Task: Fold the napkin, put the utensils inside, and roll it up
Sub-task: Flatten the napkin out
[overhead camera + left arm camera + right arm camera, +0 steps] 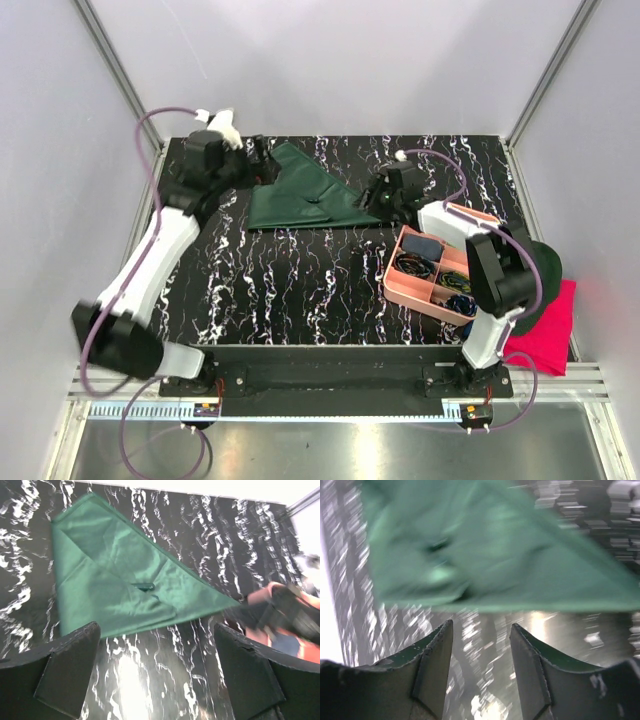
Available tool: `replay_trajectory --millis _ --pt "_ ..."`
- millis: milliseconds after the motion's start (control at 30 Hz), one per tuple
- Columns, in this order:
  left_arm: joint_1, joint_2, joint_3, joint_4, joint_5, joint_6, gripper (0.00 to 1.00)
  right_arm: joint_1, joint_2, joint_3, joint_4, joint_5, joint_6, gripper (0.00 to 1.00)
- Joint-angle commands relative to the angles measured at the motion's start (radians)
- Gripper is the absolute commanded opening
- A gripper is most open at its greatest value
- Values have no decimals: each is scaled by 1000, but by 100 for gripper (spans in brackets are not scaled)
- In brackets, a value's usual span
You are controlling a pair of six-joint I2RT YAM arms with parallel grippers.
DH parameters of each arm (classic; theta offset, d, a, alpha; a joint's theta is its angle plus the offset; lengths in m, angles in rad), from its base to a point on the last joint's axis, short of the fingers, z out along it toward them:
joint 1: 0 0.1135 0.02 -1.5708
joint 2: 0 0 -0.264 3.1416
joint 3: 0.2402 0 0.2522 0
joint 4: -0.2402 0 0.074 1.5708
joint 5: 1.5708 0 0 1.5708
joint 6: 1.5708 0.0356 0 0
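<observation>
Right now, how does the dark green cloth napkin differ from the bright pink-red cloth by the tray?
Colour: dark green cloth napkin is deep forest green, bright pink-red cloth vivid. Shape: napkin is folded into a flat triangle; pink-red cloth looks blocky, rectangular. Place: napkin lies far-centre on the black marbled table, in plain view; pink-red cloth sits at the right edge, partly behind the right arm. Both are soft fabric, unheld.
</observation>
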Motion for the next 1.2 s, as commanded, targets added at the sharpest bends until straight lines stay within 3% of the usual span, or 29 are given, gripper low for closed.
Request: replay_trajectory --millis 0,167,367,467,1167 --pt "6 -128 -116 -137 -5 36 99 -60 93 34 -10 81 192 56" --pt "26 -218 -171 -189 9 54 99 -65 118 29 -56 227 285 56" --pt "26 -261 -174 -181 125 16 99 -65 175 176 -298 397 381 55" --pt "26 -280 -177 -180 132 13 99 -60 187 201 -378 463 462 50" --pt "29 -330 -200 -154 202 -15 99 53 239 258 -564 643 662 52"
